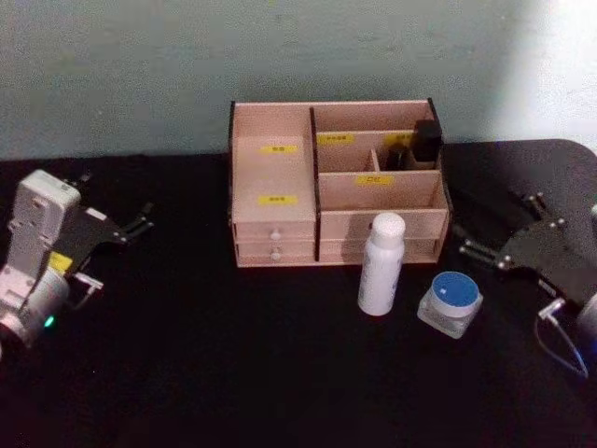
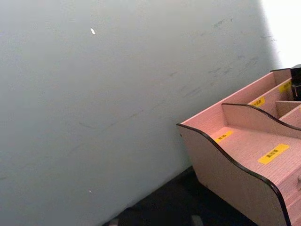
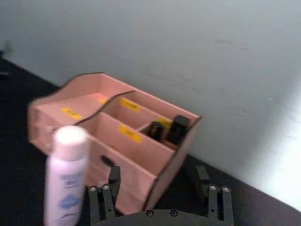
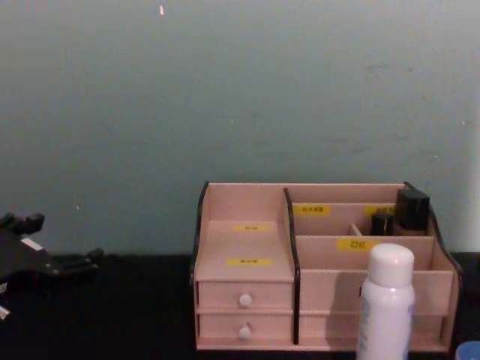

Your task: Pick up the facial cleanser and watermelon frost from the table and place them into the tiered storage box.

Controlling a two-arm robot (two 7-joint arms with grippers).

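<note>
You are at the first reach, with nothing picked up. The white bottle [image 1: 381, 264] stands upright on the tabletop [image 1: 233, 373] at the box's [image 1: 280, 177] 6 o'clock. The blue-lidded jar [image 1: 451, 302] sits at the bottle's 4 o'clock. The right gripper [image 1: 485, 226] is at 3 o'clock, jaws wide and empty. The left gripper [image 1: 140, 219] is at 9 o'clock, jaws apart. Your likely next move is to close the right jaws around the bottle.
</note>
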